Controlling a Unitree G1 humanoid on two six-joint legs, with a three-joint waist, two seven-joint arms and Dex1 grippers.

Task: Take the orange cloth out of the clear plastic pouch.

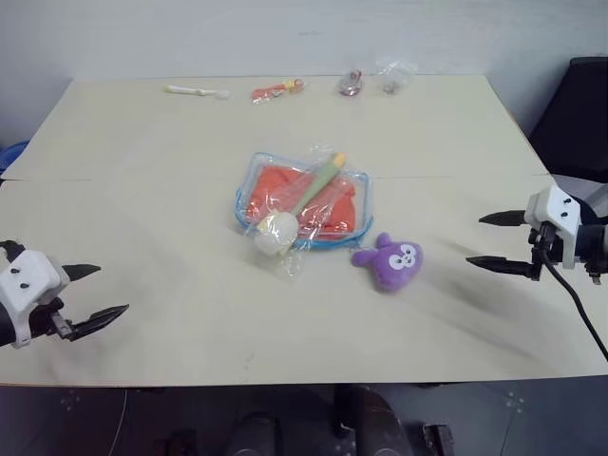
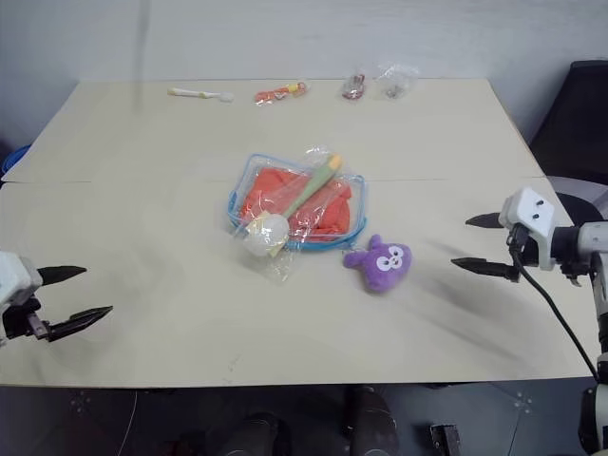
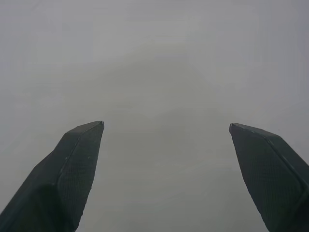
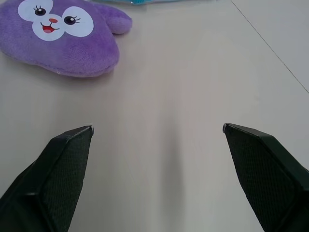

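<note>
**Two open grippers, pouch in the middle**

Both grippers wait with jaws wide apart and nothing in them. The clear plastic pouch (image 1: 302,201) lies mid-tabletop (image 1: 142,209), the orange cloth (image 1: 337,204) inside, a crinkly bag with a green stick (image 1: 296,211) on top. The right gripper (image 1: 494,241) looks a little nearer than the left gripper (image 1: 95,293); a purple plush toy (image 1: 389,260) lies between.

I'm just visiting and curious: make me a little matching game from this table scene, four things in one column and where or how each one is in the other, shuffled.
Things:
1. orange cloth
2. purple plush toy
3. thin clear bag with a green-and-white stick
4. right gripper

Places or states:
A. lying on top of the clear plastic pouch
B. open and empty
C. inside the pouch
D. on the table beside the pouch

Pairs: 1-C, 2-D, 3-A, 4-B
</note>
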